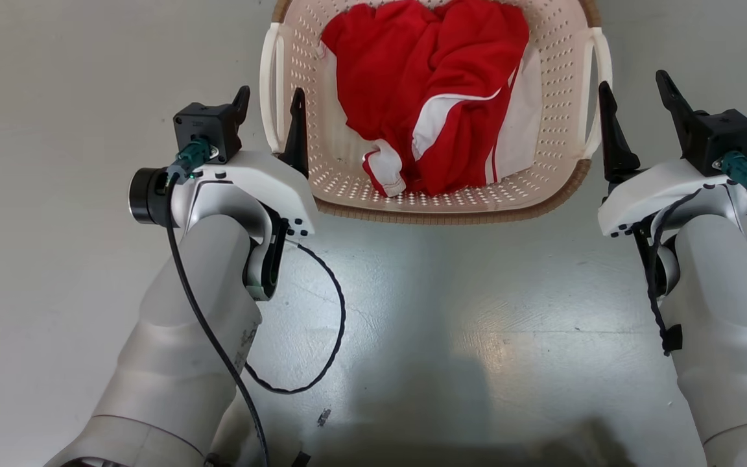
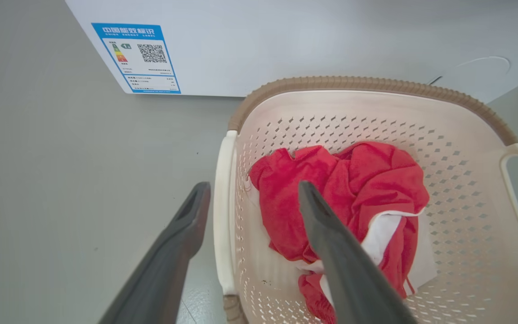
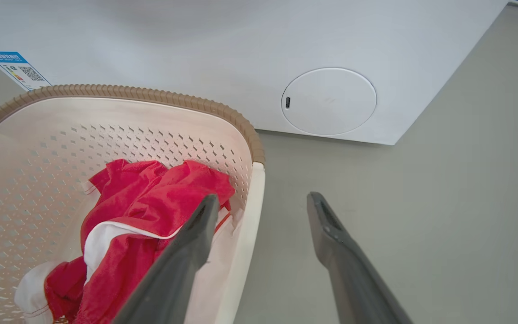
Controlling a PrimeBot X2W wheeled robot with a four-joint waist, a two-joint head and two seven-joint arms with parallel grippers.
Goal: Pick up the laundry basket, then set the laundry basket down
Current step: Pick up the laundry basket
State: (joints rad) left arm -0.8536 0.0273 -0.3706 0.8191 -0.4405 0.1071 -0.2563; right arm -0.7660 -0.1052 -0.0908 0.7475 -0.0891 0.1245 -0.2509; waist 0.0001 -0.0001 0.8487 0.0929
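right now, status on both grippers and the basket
Left gripper open, astride left handle. Right gripper open, astride right handle. Laundry basket ungripped, red-and-white clothes inside. Nothing in the way.

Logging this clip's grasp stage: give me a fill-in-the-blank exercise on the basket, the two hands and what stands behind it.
1. The laundry basket holds a crumpled garment, white and ____.
2. The left hand and right hand are both ____, each straddling a side handle.
3. The white appliance behind the basket bears a ____-edged label.
Missing words: red; open; blue.
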